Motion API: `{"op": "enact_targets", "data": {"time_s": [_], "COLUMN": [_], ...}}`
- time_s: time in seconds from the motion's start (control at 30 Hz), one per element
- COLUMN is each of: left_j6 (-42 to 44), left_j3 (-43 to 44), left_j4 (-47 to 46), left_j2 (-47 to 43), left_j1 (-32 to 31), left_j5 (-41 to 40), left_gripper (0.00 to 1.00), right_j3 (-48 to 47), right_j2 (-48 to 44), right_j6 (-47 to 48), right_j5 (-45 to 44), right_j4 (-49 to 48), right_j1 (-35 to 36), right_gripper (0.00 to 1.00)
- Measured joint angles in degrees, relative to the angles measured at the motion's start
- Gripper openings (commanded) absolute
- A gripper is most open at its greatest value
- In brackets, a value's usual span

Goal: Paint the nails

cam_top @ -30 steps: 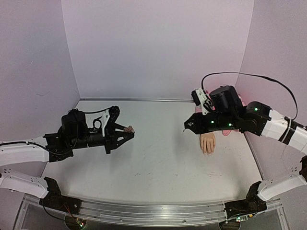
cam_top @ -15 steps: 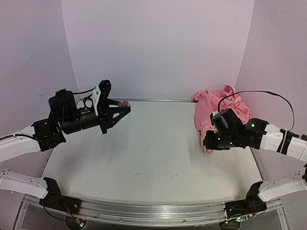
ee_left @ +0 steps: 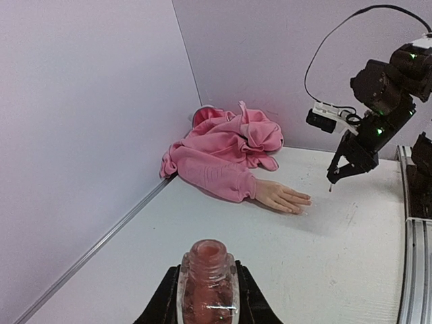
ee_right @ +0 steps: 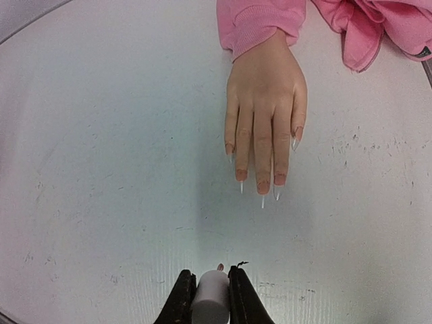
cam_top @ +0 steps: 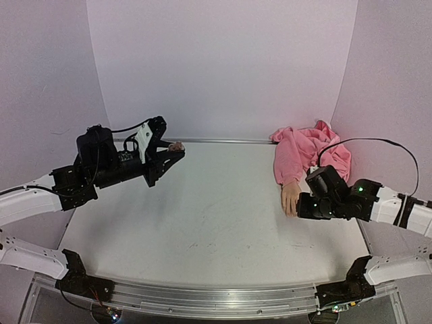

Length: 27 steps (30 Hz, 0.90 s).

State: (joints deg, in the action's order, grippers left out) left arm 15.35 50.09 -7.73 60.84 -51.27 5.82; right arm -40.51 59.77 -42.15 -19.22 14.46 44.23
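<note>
Nails (ee_right: 262,183): long, pointed, on the flesh-coloured mannequin hand (ee_right: 264,94), which lies palm down on the white counter (ee_right: 101,135) at its right side and protrudes from a pink sleeve (ee_right: 260,20).
Right pincer (ee_right: 210,291): closed on a white brush cap (ee_right: 211,302), near the fingertips but apart from them.
Left pincer (ee_left: 206,300): closed on an uncapped pinkish polish bottle (ee_left: 204,260), raised, well apart at the left.

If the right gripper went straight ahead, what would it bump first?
Probably the nails of the mannequin hand, just ahead of the right gripper. It tilts downward, though, so the table might come first.
</note>
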Motion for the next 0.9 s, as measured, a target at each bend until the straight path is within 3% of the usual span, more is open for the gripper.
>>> {"op": "enact_targets", "data": {"time_s": [0.5, 0.9], "left_j6": [2.7, 3.1], "left_j3": [-1.2, -1.5], "left_j4": [0.8, 0.8], "left_j2": [0.3, 1.8], "left_j1": [0.2, 0.5], "left_j5": [-1.6, -2.1], "left_gripper": [0.0, 0.0], "right_j3": [4.2, 4.2], "right_j2": [11.2, 16.7], "right_j6": [13.3, 16.5], "right_j5": [7.6, 10.0], "right_j4": [-17.4, -21.0], "right_j1": [-10.6, -11.2], "right_gripper": [0.0, 0.0]}}
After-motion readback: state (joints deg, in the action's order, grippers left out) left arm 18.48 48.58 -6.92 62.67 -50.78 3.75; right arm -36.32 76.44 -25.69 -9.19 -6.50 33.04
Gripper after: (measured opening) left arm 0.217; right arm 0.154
